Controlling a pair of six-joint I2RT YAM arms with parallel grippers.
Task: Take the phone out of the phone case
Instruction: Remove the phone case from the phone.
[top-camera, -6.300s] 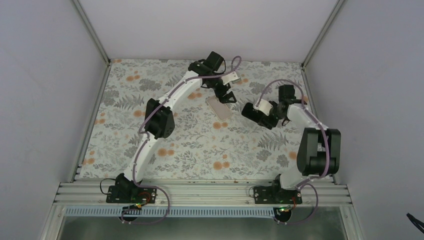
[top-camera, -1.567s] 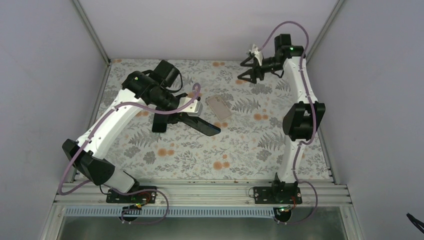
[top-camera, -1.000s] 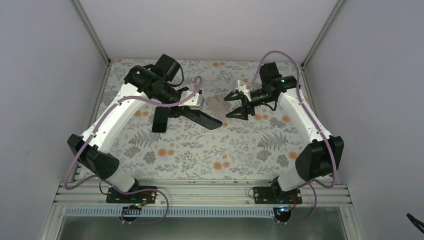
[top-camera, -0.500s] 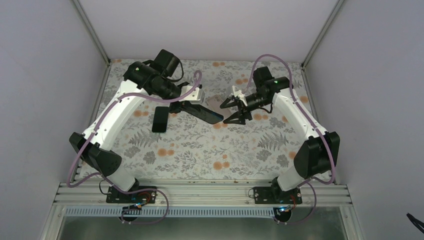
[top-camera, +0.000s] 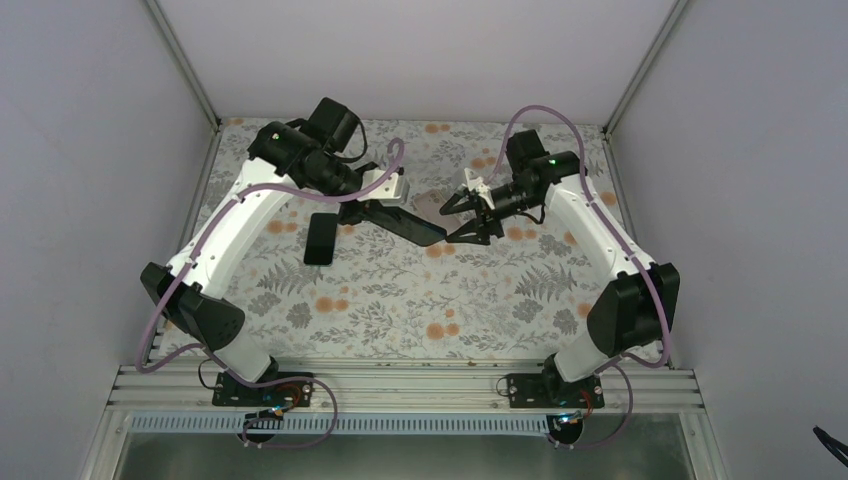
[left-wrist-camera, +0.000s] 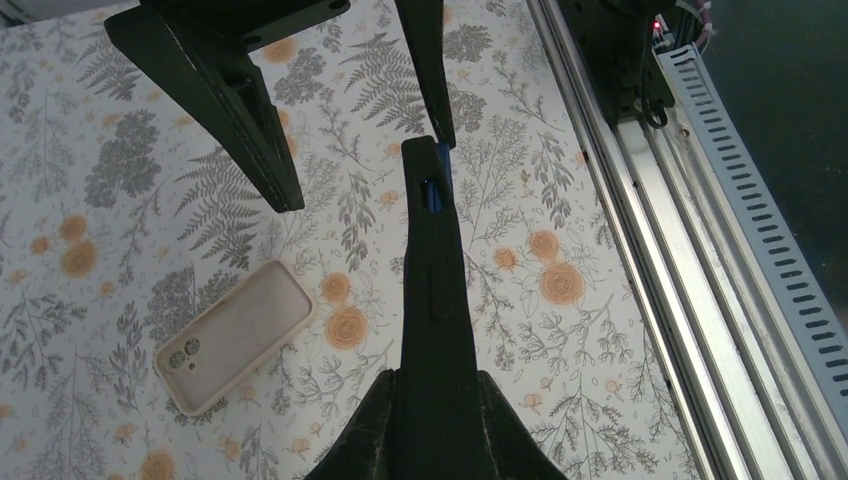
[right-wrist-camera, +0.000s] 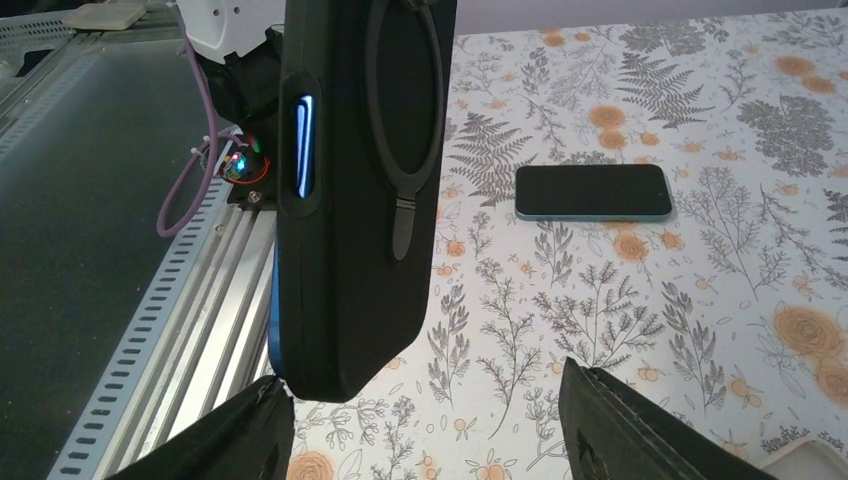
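Note:
The black phone case (top-camera: 412, 228) is held edge-up above the table, my left gripper (top-camera: 372, 211) shut on one end of it. The phone shows as a blue rim (right-wrist-camera: 274, 320) along the case's side, also visible as a blue sliver (left-wrist-camera: 429, 192) in the left wrist view. A round ring is on the case's back (right-wrist-camera: 400, 120). My right gripper (top-camera: 448, 225) is open, its fingers on either side of the case's free end (right-wrist-camera: 340, 370); the left fingertip (right-wrist-camera: 250, 425) is almost at the case's corner.
A second dark phone (top-camera: 320, 238) lies flat on the floral mat, seen too in the right wrist view (right-wrist-camera: 593, 190). An empty beige case (left-wrist-camera: 235, 335) lies on the mat under the grippers (top-camera: 428, 197). The metal rail (left-wrist-camera: 640, 230) borders the near edge.
My right gripper has swung in from the right to the free end of the black case, and its jaws have narrowed somewhat. The left gripper keeps hold of the case.

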